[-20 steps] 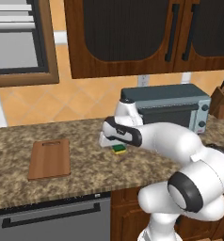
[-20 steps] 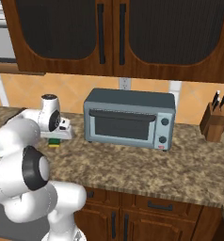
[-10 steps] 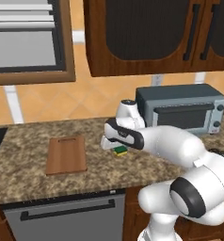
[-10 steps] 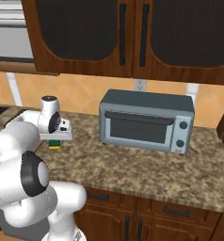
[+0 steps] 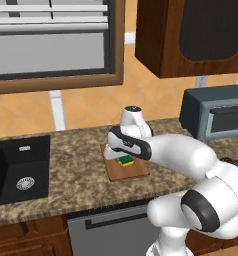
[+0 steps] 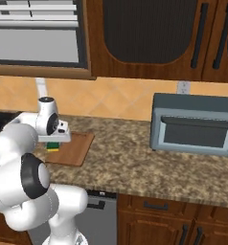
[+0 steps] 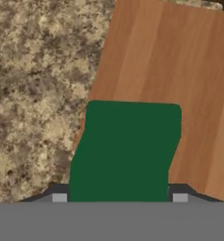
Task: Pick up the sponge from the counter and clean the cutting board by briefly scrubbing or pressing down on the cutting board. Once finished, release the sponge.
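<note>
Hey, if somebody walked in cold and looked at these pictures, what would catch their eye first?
Probably the big white arm reaching across the speckled counter, its gripper holding the green-and-yellow sponge over the cutting board. In the hand view the sponge sits between the fingers, above the board's edge beside the granite. After that, the grey toaster oven to the right and the black sink to the left.

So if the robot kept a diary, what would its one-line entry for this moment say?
phase: scrub | gripper: shut on sponge | sponge: over cutting board, near its edge | contact with board: cannot tell | counter: beside board | release: not yet
</note>
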Controlling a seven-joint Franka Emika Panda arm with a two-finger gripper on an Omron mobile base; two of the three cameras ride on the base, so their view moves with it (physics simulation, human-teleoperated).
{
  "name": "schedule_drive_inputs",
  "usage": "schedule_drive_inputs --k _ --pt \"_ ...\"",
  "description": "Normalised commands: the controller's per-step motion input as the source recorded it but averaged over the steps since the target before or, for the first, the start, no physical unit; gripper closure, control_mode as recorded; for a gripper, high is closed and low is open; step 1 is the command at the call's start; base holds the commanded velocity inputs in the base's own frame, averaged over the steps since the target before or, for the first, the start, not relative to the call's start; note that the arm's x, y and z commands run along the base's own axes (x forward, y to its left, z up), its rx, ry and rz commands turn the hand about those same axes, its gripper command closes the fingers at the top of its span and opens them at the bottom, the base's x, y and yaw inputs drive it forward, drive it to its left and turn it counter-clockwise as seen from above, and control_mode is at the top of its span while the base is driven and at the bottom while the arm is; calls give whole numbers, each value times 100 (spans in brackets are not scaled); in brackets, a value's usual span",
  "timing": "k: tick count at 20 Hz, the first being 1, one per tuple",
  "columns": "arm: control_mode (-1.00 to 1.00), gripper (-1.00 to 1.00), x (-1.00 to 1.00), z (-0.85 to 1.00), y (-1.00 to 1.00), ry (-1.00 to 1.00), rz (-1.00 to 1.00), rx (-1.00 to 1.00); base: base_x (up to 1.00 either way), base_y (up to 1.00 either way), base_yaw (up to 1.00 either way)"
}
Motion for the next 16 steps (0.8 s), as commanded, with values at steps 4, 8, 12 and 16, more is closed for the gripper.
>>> schedule_drive_inputs --k 4,8,12,16 --pt "-100 100 0 -9 -1 -5 -22 0 0 13 -7" --pt "-100 100 0 -28 -23 0 -11 0 0 0 0" --pt "-100 100 3 -41 -8 0 0 0 0 0 0" --pt "-100 100 0 -43 3 0 0 2 0 0 0"
